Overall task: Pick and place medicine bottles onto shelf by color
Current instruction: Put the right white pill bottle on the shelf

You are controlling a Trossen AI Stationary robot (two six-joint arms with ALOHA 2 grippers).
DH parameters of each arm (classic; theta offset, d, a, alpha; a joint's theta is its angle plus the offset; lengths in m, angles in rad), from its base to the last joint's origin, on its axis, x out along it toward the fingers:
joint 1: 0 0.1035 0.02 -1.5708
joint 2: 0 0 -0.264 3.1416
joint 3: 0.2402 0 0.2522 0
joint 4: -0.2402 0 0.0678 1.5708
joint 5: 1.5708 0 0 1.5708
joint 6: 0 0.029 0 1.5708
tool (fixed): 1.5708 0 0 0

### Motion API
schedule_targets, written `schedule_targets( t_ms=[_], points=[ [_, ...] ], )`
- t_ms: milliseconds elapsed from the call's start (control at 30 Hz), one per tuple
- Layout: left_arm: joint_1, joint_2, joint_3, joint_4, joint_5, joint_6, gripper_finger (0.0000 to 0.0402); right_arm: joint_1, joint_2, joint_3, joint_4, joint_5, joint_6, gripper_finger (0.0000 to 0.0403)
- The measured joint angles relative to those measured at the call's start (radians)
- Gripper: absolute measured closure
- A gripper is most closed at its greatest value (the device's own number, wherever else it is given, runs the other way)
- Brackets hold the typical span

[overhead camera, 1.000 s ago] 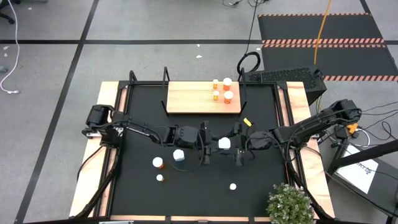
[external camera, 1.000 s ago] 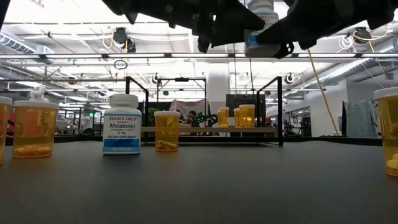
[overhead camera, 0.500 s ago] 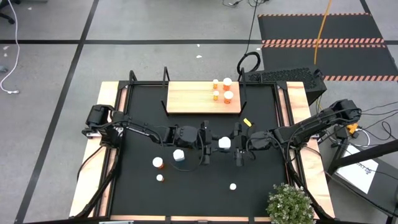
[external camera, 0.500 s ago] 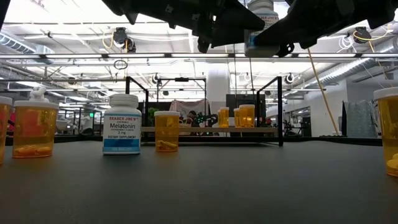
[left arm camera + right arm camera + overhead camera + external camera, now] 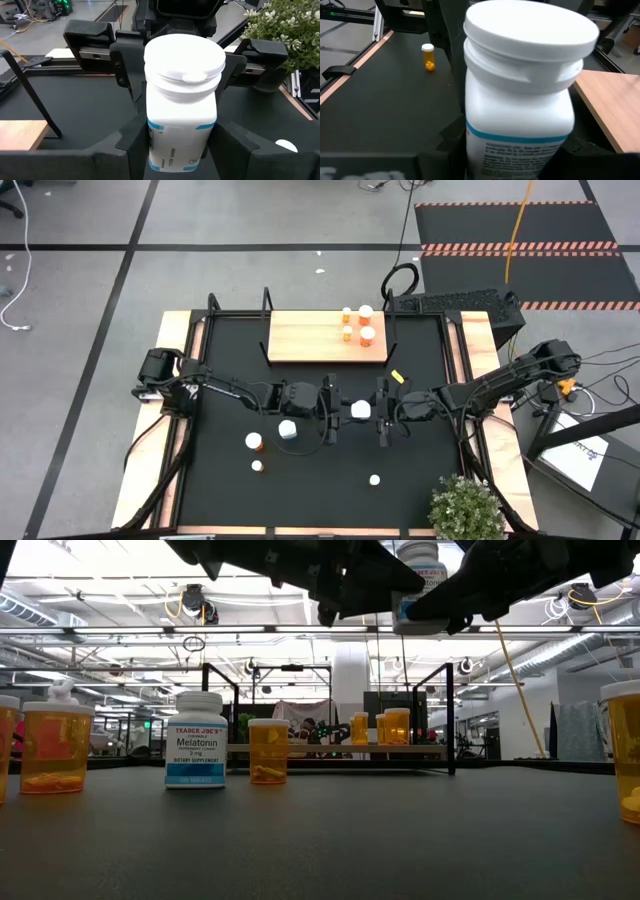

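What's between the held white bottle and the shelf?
Nothing visible. The white bottle is held above the mat between the left end effector and right end effector; the mat up to the shelf is bare. Orange bottles fill the shelf's right end only.

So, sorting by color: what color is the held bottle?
White bottle, blue label band; left wrist view.

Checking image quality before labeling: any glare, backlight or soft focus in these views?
Low view: ceiling lights backlight the arms into silhouettes, and the near mat is soft. Right wrist view: the white bottle fills the frame, its label print blurred. Left wrist view: cap evenly lit, no glare. High view: even light, sharp.
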Motion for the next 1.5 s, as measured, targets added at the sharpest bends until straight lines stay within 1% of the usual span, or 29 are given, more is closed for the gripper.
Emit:
schedule_targets(
  t_ms=[100, 333, 467, 800, 900, 1300, 1500],
  points=[
    [0.001, 0.0, 0.0, -0.013, 0.013, 0.001, 0.0214, 0.0, 0.0, 0.0, -0.008, 0.0, 0.0, 0.0238],
    [0.0, 0.0, 0.003, -0.06, 0.02, -0.005, 0.0156, 0.0, -0.001, -0.001, -0.042, 0.0, 0.03, 0.0237],
    [0.0, 0.0, 0.034, -0.105, 0.021, -0.006, 0.0139, 0.0, -0.001, -0.001, -0.046, 0.0, 0.037, 0.0237],
    [0.0, 0.0, 0.108, -0.213, 0.018, 0.024, 0.0155, 0.0, -0.001, -0.001, -0.057, -0.006, 0.111, 0.0236],
    [0.001, 0.0, 0.109, -0.21, 0.019, 0.031, 0.0155, 0.0, -0.001, -0.001, -0.06, -0.027, 0.125, 0.0236],
    [0.018, 0.0, 0.11, -0.207, 0.021, 0.031, 0.0157, 0.0, -0.001, -0.001, -0.06, -0.027, 0.128, 0.0236],
    [0.018, 0.0, 0.11, -0.206, 0.021, 0.043, 0.0177, 0.0, -0.001, -0.001, -0.059, -0.027, 0.123, 0.0236]
  ],
)
